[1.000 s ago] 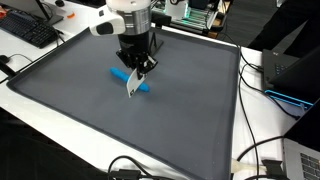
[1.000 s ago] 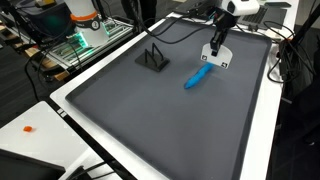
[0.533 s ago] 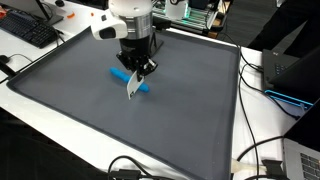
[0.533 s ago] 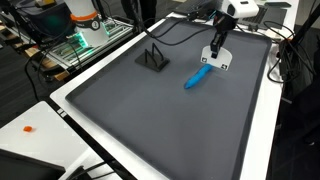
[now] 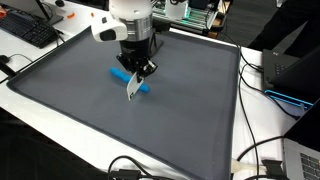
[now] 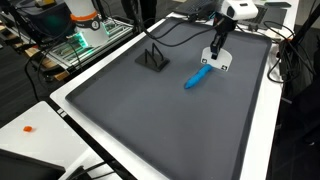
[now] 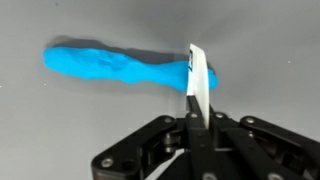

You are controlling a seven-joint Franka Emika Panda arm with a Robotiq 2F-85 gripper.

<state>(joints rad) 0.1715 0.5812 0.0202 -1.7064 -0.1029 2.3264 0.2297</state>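
Pincer (image 7: 193,112) clamped tight on a thin white card (image 7: 197,75), we hang over the blue piece (image 7: 100,62), which lies toward the far side of the grey mat (image 5: 190,110). We judge a firm, upright hold stops the card slipping.

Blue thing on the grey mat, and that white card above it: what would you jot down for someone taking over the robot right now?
Fingers: shut on the white card, which is held on edge and points down.
Blue thing: lies flat on the grey mat, right under the card; whether they touch cannot be told.
Black stand: apart, farther along the mat.
Done: card gripped.
Left: card not released; blue thing not grasped.
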